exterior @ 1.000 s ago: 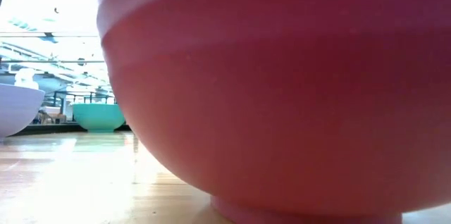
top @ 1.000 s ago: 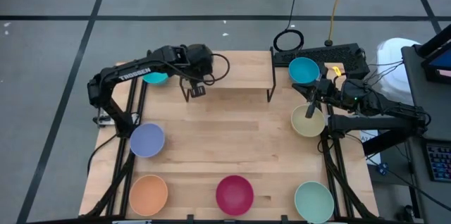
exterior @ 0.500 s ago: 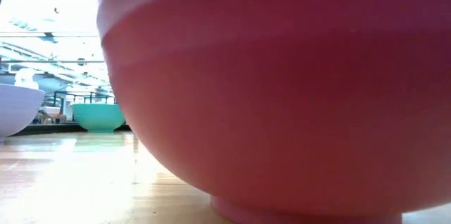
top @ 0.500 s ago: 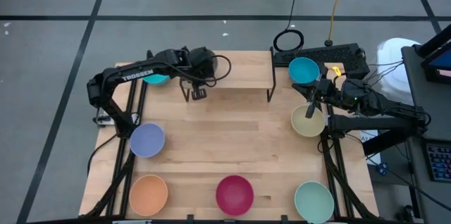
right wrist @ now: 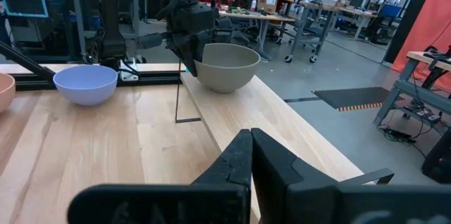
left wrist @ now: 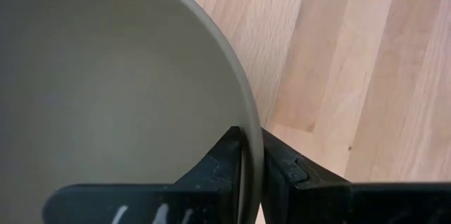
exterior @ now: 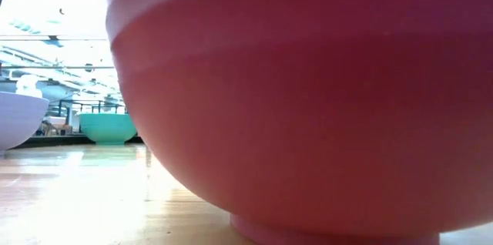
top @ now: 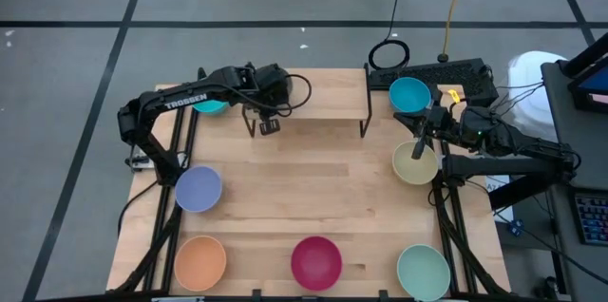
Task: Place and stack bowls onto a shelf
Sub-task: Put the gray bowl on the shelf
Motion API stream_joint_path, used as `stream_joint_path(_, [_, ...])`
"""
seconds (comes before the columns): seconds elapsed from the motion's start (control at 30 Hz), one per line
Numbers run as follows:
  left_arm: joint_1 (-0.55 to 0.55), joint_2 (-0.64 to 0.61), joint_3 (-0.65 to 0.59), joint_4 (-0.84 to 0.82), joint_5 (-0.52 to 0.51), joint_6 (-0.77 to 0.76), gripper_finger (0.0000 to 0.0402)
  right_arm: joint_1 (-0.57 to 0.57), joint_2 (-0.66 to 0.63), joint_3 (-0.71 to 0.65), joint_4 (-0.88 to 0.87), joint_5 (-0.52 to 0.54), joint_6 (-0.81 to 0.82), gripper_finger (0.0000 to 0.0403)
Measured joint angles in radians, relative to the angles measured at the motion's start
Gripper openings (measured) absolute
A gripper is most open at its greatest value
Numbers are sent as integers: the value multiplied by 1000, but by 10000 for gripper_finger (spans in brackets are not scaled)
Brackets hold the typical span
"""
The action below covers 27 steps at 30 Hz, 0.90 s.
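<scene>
My left gripper [left wrist: 252, 157] is starting to open on the olive-grey bowl [right wrist: 225, 65] over the left end of the shelf [top: 313, 103]. In the high view the left arm hides that bowl. My right gripper [right wrist: 250, 143] is shut and holds nothing. It hovers above the cream bowl [top: 415, 164], off the shelf's right end. One cyan bowl [top: 410, 95] rests on the table at the far right. The other cyan bowl [top: 209, 105] shows partly under the left arm. My left gripper straddles the olive-grey bowl's rim [left wrist: 248, 129] on its near side, one finger [left wrist: 225, 160] inside the bowl and one outside. The fingers come from above, pointing down. The bowl is upright; whether its foot [right wrist: 225, 89] rests on the shelf's top or hangs just above it, I cannot tell.
On the table stand a lavender bowl [top: 199, 188] at the left and orange [top: 200, 262], magenta [top: 315, 262] and mint green [top: 423, 271] bowls along the near edge. The magenta bowl [exterior: 308, 106] fills the low view. Bare wood lies between the shelf and the near row.
My left gripper, holding the olive-grey bowl, has sunk slightly over the shelf's left end, then kept still. Its fingers are starting to open on the rim.
</scene>
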Motion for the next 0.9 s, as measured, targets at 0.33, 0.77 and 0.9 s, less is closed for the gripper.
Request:
stream_joint_path(0.33, [-1, 0, 0, 2, -17, -4, 63, 0, 0, 0, 0, 0, -17, 0])
stream_joint_path(0.77, [-8, 0, 0, 2, -61, 42, 108, 0, 0, 0, 0, 0, -18, 0])
stream_joint_path(0.9, [-9, -15, 0, 2, -95, 87, 113, 0, 0, 0, 0, 0, -18, 0])
